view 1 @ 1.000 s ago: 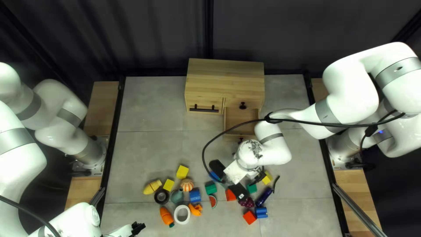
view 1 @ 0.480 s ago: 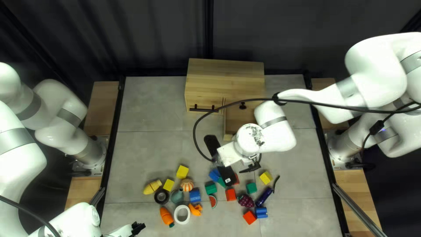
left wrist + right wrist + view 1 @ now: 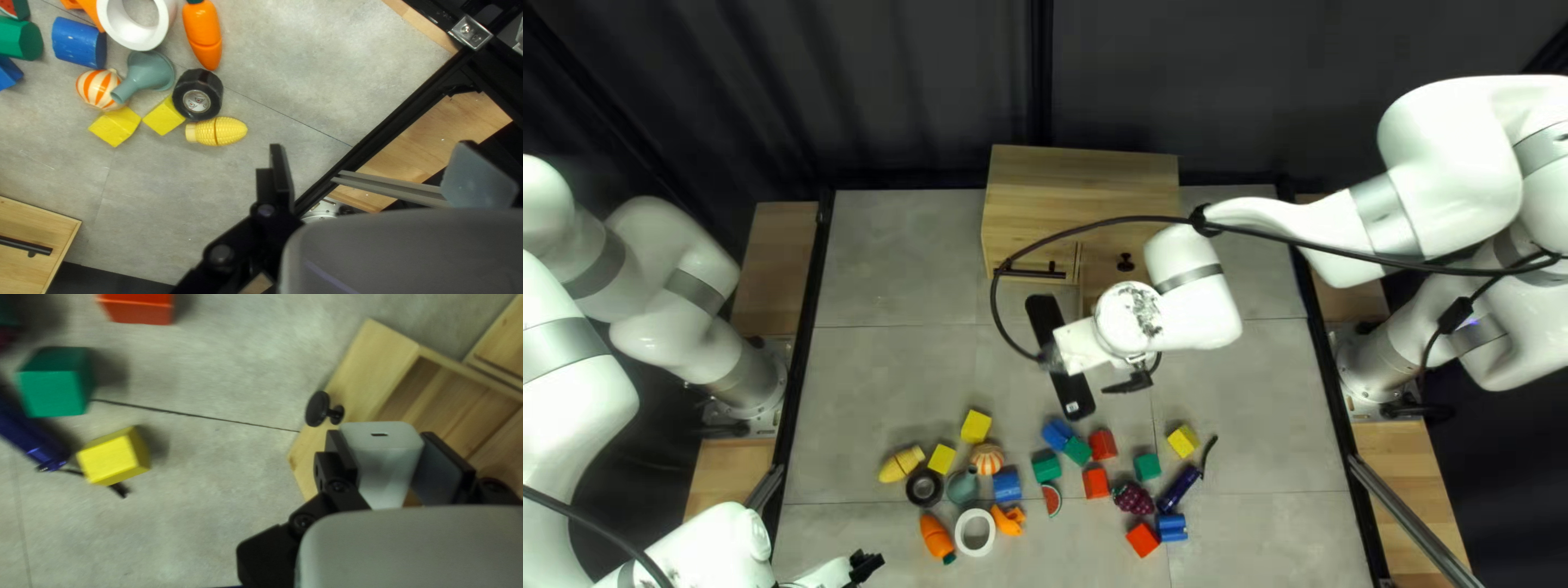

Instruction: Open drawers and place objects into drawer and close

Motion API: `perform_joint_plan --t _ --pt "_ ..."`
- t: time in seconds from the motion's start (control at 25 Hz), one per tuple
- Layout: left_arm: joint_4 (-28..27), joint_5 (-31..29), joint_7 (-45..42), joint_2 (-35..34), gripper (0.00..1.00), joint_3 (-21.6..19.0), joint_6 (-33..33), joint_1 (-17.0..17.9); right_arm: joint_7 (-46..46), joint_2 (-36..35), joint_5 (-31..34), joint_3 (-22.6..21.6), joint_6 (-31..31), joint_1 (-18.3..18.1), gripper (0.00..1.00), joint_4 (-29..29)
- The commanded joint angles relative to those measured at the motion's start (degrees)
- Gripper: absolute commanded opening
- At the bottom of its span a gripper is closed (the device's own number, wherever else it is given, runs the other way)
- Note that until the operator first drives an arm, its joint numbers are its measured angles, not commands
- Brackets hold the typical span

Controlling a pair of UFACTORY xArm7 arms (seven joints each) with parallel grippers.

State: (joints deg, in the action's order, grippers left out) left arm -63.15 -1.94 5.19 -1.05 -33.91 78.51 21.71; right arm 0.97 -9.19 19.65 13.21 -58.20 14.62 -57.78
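Lengthwise, right fingers (image 3: 1134, 382) grasp pale box (image 3: 382, 471), slotted end at tips; left fingers (image 3: 866, 565) spread.

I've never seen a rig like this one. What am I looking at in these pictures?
Two white robot arms, a left arm and a right arm, flank a grey table. One camera looks down from above the near edge; the others sit on each wrist.

At the far side stands a wooden cabinet, its drawer with a round knob pulled open. Nearer lie coloured blocks, a toy carrot, toy corn, a funnel and more.

The right gripper holds a pale box; the left gripper is open and holds nothing.
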Motion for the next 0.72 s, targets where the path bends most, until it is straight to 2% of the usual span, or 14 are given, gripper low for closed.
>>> perform_joint_plan --t 0.04,0.44,0.48,0.56,0.6,0.64,0.68,0.72 --pt "0.0 0.0 0.0 0.0 1.00 0.0 0.0 0.0 0.7 0.6 1.1 0.7 -0.2 -0.4 0.02 0.9" --pt "0.0 0.0 0.0 0.0 1.00 0.0 0.0 0.0 2.5 2.2 3.4 1.0 1.5 -0.2 0.03 3.9" --pt "0.0 0.0 0.0 0.0 1.00 0.0 0.0 0.0 2.8 2.4 3.7 1.0 1.8 -0.2 0.06 4.3" --pt "0.0 0.0 0.0 0.0 1.00 0.0 0.0 0.0 3.1 2.5 4.1 1.0 2.3 -0.2 0.25 4.7" --pt "0.0 0.0 0.0 0.0 1.00 0.0 0.0 0.0 3.2 2.5 4.3 1.1 2.5 -0.2 0.82 4.8" --pt "0.0 0.0 0.0 0.0 1.00 0.0 0.0 0.0 3.3 2.6 4.4 1.1 2.8 -0.2 0.93 5.0" --pt "0.0 0.0 0.0 0.0 1.00 0.0 0.0 0.0 3.6 2.6 4.7 1.2 3.3 -0.3 1.00 5.3" --pt "0.0 0.0 0.0 0.0 1.00 0.0 0.0 0.0 3.8 2.7 5.0 1.3 3.9 -0.4 1.00 5.7"
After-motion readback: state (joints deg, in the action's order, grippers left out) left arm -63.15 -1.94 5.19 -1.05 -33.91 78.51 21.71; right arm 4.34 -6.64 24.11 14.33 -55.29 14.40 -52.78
